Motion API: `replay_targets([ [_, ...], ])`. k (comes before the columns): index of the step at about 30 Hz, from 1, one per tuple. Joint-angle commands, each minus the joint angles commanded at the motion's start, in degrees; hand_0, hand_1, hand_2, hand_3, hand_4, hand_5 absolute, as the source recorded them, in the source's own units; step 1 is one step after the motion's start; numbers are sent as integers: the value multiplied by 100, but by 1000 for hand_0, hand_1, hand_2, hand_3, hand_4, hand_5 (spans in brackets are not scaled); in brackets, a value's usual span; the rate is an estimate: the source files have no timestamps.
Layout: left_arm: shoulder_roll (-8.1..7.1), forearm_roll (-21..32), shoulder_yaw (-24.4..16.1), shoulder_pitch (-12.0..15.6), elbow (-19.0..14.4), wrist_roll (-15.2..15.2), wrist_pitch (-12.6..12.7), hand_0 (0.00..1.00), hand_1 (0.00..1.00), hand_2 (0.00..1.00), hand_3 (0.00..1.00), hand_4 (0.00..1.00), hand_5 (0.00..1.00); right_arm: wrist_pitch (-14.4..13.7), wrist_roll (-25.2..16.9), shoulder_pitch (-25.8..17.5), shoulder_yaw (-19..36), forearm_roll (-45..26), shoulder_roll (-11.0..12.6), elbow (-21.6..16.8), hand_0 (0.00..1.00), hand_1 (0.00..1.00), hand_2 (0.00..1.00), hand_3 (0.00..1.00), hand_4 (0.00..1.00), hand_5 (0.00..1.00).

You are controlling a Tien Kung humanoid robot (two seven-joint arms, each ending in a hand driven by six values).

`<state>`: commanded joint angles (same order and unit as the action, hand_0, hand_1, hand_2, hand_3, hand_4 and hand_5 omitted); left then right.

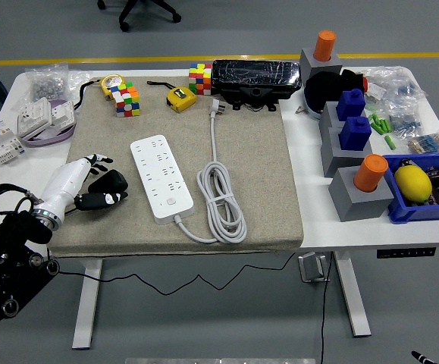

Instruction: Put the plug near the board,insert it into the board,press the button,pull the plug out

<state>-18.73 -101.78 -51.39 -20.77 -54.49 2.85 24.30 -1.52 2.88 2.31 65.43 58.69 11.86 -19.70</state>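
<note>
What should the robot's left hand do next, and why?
Probably reach right and forward, over the power strip, toward the plug. The left hand is letting go of the black adapter on the mat, and the plug lies unplugged at the mat's far edge, cord coiled beside the strip.

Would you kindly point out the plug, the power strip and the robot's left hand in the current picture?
plug (214,108): head view, on its white body at the cord's far end.
power strip (161,176): head view, middle of its socket face.
left hand (104,189): head view, on its white body.
</note>
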Motion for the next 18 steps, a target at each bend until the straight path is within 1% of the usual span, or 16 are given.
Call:
replay_targets([
  [1, -3, 4, -31, 20, -33, 15, 14, 628, 660, 684, 796, 998, 566, -1, -1, -2, 0, 0, 0, 1, 651, 646, 645, 567, 993, 560],
  [2, -5, 14, -63, 40, -65, 39, 35, 628, 660, 684, 796, 998, 566, -1, -1, -5, -1, 0, 0, 1, 651, 646, 645, 567, 993, 560],
  [6, -2, 270, -274, 155, -291, 339, 296, 628, 660, 684, 796, 998, 566, -1, -2, 0, 5, 3, -1, 5, 651, 646, 645, 567, 993, 560],
  [7, 0, 437, -348, 192, -380, 450, 392, 581, 609, 623, 730, 998, 500, -1, -1, 2, 7, 6, -4, 8, 650, 646, 645, 567, 992, 560],
  [12, 34, 1498, -700, 326, -736, 890, 662, 581, 609, 623, 730, 998, 500, -1, -2, 7, 14, 8, -11, 21, 650, 646, 645, 567, 992, 560],
  [13, 43, 1712, -755, 343, -777, 929, 680, 557, 553, 536, 593, 882, 400, -2, -3, 8, 15, 9, -12, 23, 650, 646, 645, 567, 992, 560],
  [15, 65, 1941, -883, 381, -857, 975, 701, 557, 553, 536, 593, 882, 400, -3, -4, 11, 11, 3, -17, 44, 650, 646, 645, 567, 992, 560],
  [18, 81, 2016, -976, 406, -903, 972, 675, 557, 553, 536, 593, 882, 400, -4, -4, 16, 8, -1, -26, 65, 650, 646, 645, 567, 992, 560],
])
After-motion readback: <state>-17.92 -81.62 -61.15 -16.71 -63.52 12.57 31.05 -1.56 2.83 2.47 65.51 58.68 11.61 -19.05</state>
